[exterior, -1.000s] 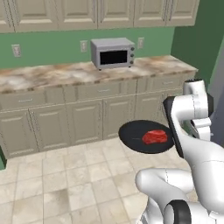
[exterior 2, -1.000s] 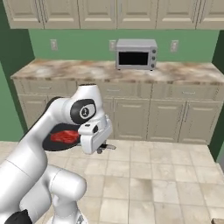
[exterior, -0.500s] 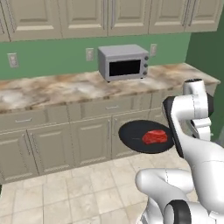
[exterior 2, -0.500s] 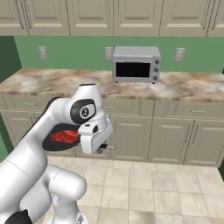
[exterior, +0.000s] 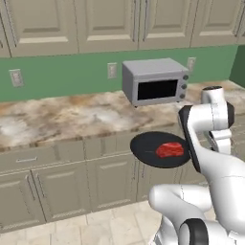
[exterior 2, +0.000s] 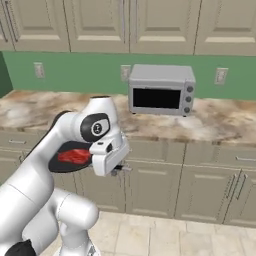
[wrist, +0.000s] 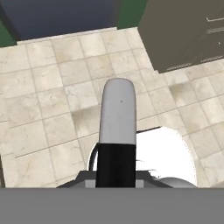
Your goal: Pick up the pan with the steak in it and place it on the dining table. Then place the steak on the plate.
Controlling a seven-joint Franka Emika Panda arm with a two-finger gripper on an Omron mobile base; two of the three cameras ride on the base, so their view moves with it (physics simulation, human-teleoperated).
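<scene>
Currently gripper (exterior 2: 119, 170) clenched on pan handle; pan (exterior: 160, 149) held in air in front of cabinets, steak (exterior: 170, 150) inside. Judgement: keep pan level and ride smooth toward dining table, so steak doesn't slide.

The pan (exterior: 153, 149) is flat black, the steak (exterior: 170, 150) red. Behind, a silver microwave (exterior: 155, 82) with a black door sits on a beige-brown marbled counter (exterior: 72, 117) against a green wall (exterior: 62, 76).
</scene>
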